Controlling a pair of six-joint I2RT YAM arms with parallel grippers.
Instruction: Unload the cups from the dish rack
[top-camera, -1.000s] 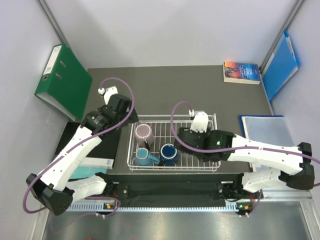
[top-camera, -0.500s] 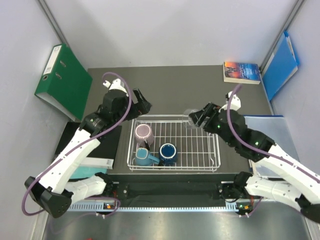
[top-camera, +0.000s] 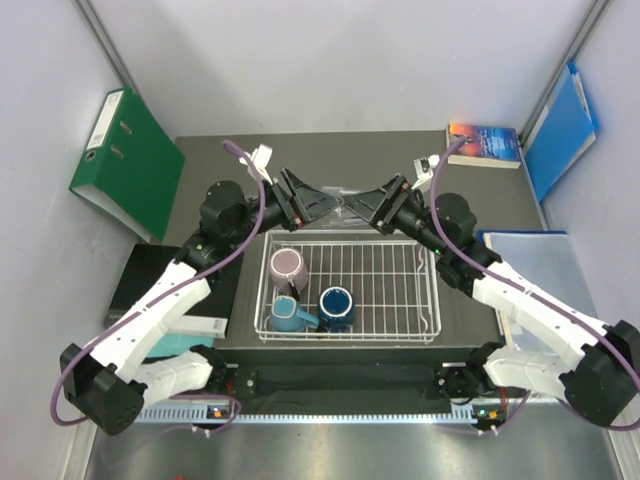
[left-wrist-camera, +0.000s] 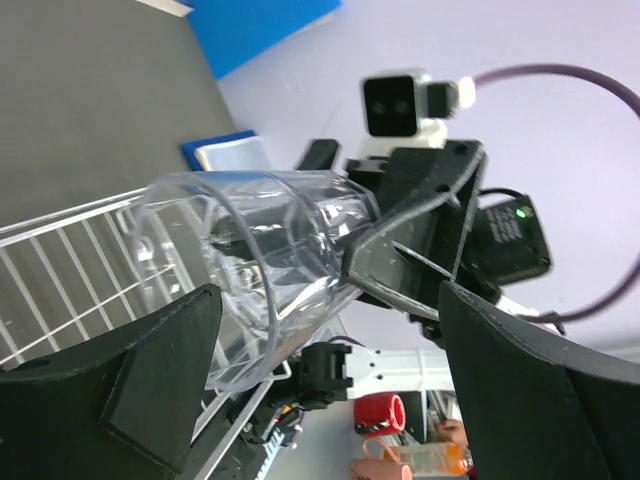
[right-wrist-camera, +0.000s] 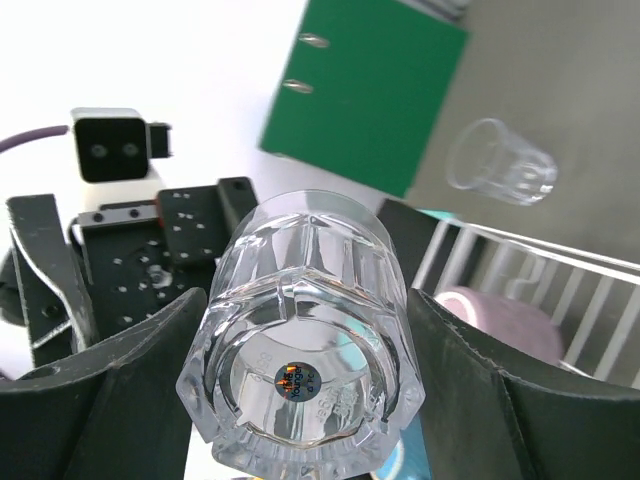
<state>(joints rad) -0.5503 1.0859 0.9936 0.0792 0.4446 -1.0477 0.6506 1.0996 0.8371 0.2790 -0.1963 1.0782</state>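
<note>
While inside the dish rack (top-camera: 392, 292), three mugs (top-camera: 288, 266).

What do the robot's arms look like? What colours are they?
The left arm and right arm are white tubes with black joints. A purple cable loops along each one. The left gripper and right gripper are black, with two wide, flat, pointed fingers. Each has a small white camera with a black face. A tiny green light glows on the right one.
</note>
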